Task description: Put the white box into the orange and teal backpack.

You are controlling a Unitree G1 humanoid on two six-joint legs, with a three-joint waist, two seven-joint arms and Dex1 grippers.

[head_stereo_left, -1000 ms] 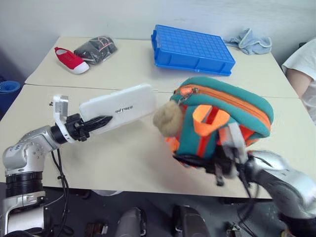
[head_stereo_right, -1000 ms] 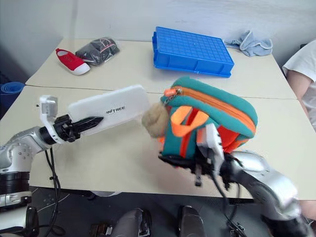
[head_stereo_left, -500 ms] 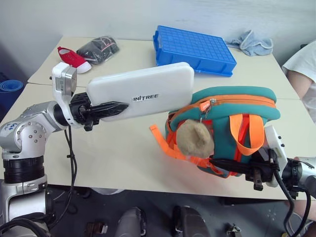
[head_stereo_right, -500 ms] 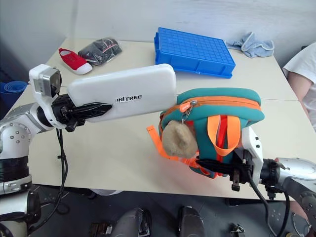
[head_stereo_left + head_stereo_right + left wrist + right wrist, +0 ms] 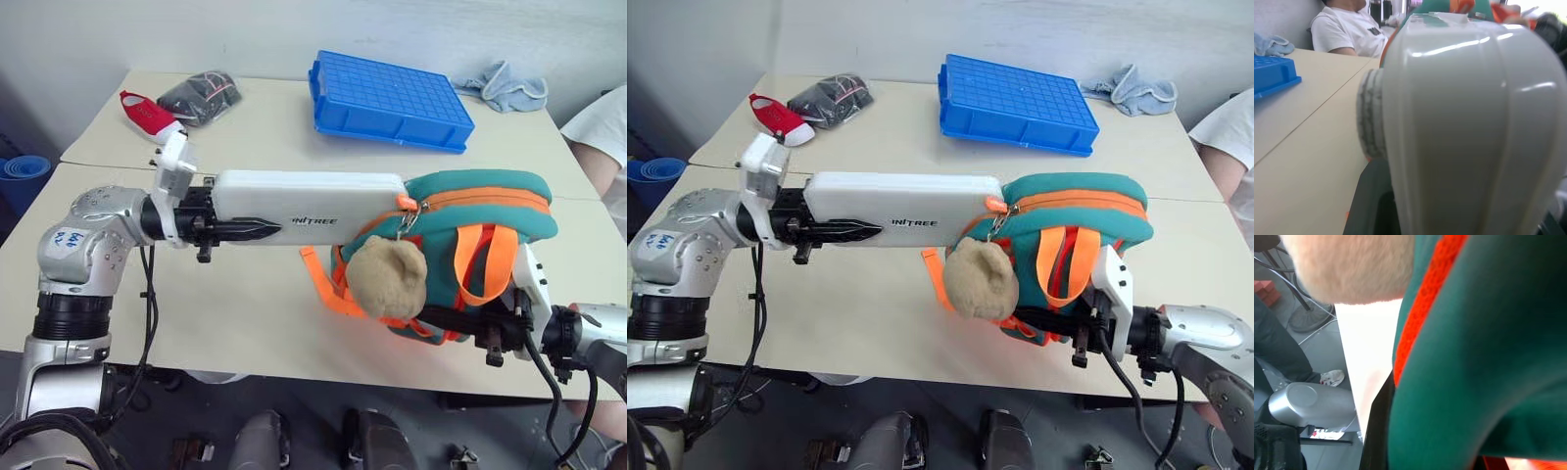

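The left pincer (image 5: 257,228) pinches one end of the white box (image 5: 309,203), holding it level above the bench (image 5: 245,313). The box's far end touches the zipper edge of the orange and teal backpack (image 5: 480,211); whether it has entered the opening cannot be told. The right pincer (image 5: 446,321), pressed together, grips the backpack's lower part and holds it raised over the bench's near edge. A tan plush toy (image 5: 388,277) hangs at the backpack's front. Farther back lie a blue gridded tray (image 5: 390,99), a red shoe (image 5: 149,113) and a blue cloth (image 5: 507,84).
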